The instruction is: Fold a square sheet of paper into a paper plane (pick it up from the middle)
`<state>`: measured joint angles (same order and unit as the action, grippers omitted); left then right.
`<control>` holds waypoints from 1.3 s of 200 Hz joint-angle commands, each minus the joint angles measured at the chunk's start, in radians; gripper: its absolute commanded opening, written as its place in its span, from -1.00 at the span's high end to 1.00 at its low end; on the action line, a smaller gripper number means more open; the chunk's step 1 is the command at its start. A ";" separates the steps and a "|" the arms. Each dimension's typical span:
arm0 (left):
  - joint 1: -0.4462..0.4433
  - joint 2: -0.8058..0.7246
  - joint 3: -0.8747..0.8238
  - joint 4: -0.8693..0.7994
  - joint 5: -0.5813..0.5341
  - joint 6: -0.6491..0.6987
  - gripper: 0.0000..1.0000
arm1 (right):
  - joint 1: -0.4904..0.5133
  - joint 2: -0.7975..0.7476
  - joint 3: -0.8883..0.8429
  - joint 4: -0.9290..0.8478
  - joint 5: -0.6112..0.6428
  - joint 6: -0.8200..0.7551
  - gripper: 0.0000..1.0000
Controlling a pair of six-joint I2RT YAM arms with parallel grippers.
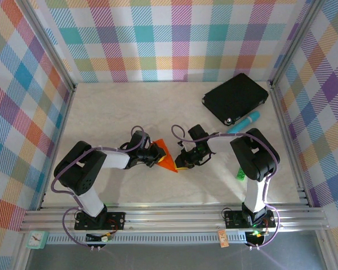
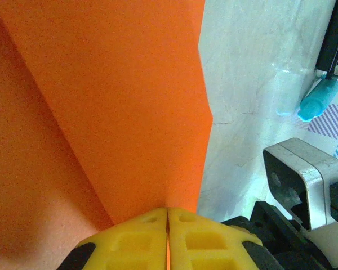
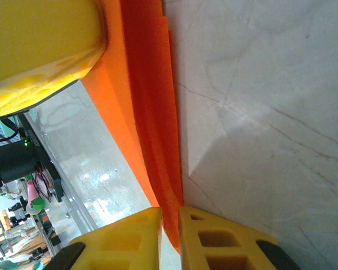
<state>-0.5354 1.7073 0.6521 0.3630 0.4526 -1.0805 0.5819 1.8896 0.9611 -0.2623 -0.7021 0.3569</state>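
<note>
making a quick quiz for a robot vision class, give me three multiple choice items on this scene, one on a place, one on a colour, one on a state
1. Where does the black pad lie on the table?
A) between the two arms
B) in the far right corner
C) at the near left edge

2. What colour is the folded paper between the arms?
A) white
B) green
C) orange

3. What is the left claw doing?
A) standing wide open
B) shut on the folded paper
C) gripping the black pad

Answers:
1 B: the top view shows it at the back right, close to the wall.
2 C: it is bright orange in all three views.
3 B: the left wrist view shows the yellow fingers closed with the paper's edge between them.
</note>
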 commanded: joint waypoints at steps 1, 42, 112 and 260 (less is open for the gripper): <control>-0.005 0.015 0.024 -0.037 -0.001 0.012 0.81 | -0.004 0.040 0.001 -0.049 0.021 -0.018 0.65; -0.005 0.021 0.025 -0.042 -0.006 0.012 0.81 | -0.004 0.050 0.013 -0.069 0.029 -0.015 0.66; -0.005 0.027 0.029 -0.042 -0.005 0.017 0.81 | -0.004 0.057 0.021 -0.087 0.033 -0.014 0.66; -0.005 0.061 0.044 -0.088 -0.007 0.035 0.80 | -0.004 0.058 0.034 -0.112 0.039 -0.013 0.66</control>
<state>-0.5354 1.7439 0.6857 0.3168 0.4534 -1.0584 0.5819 1.9102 0.9970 -0.3183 -0.7078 0.3538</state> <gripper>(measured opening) 0.098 0.168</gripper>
